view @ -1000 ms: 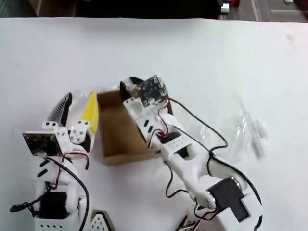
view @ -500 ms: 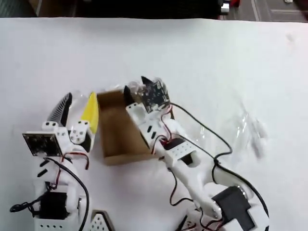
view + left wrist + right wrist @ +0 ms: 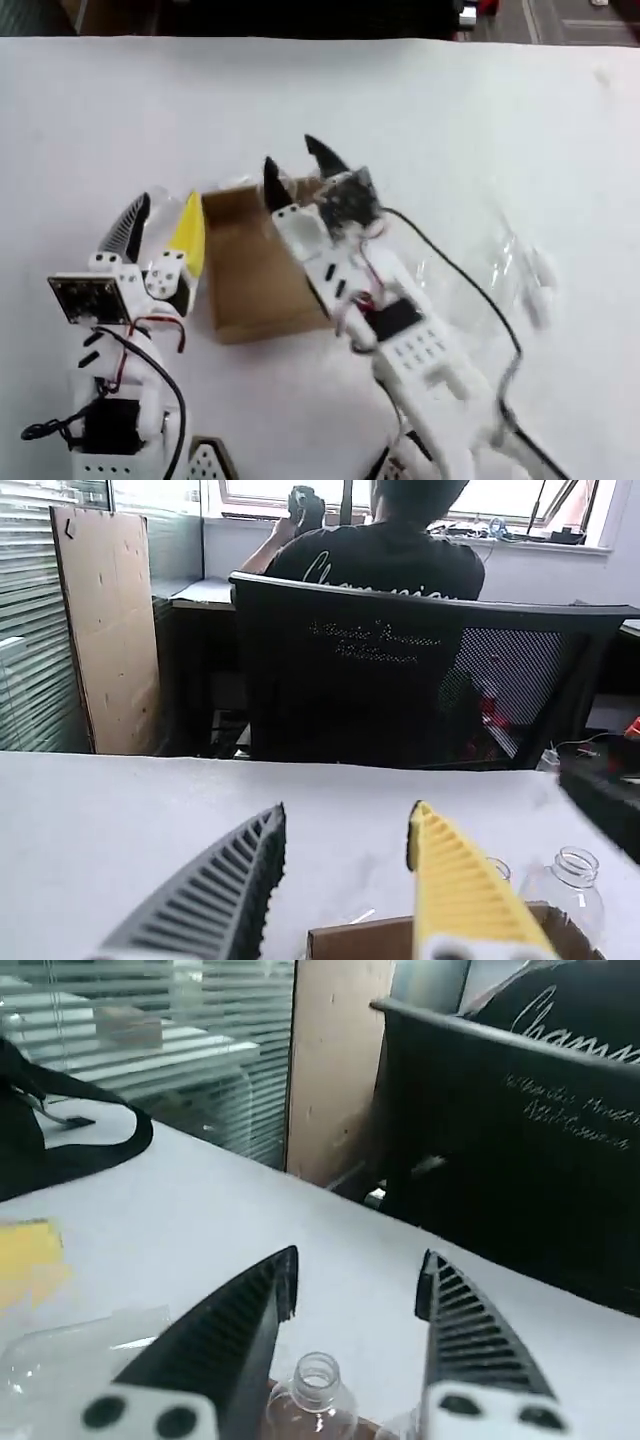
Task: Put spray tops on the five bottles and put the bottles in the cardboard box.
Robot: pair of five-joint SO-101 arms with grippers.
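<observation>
The open brown cardboard box lay on the white desk, and everything else sat around it. The left jaws stood just left of the box, spread apart and gripping nothing. The yellow finger ran alongside the box's left wall and the grey ribbed finger sat farther out. Whether the yellow one touched the cardboard could not be told.

The right jaws hung over the box's far right corner, likewise parted and empty, with their two black fingers pointing toward the desk's far edge. In the right wrist view a clear plastic bottle with an open neck and no spray top stood upright below the gap between those fingers. Brown showed through its base, but whether it stood inside the box or just beyond the wall could not be told. The left wrist view showed two such open necks by the same corner.

Right of the box, well apart, lay clear plastic shapes — too blurred to count. A wide stretch of white desk lay between the box and the far edge. The tight spots were the box's left wall and its right side, where the right arm's white body crossed.
</observation>
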